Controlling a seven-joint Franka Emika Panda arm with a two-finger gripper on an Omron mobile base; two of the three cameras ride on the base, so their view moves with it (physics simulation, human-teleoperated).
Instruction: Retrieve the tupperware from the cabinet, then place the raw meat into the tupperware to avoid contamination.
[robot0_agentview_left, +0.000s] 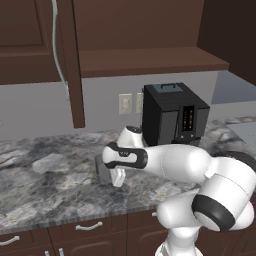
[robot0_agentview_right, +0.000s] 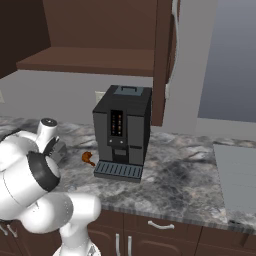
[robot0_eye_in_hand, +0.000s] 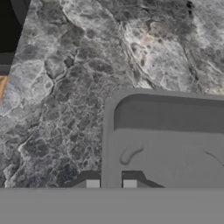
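My pincer (robot0_eye_in_hand: 110, 183) is pinching the near wall of the tupperware (robot0_eye_in_hand: 170, 140), one tip on each side, low in the hand view. The container's right side is running off the frame. In the right base view my arm is covering most of it, and the raw meat (robot0_agentview_right: 88, 158) is lying left of the coffee machine (robot0_agentview_right: 122, 131) on the counter (robot0_agentview_right: 180, 180).

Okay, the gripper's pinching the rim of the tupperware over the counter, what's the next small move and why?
Probably lower and release. In the hand view the gripper straddles the tupperware wall, jaws nearly closed, with the marble counter just beneath. The raw meat lies nearby beside the coffee machine.
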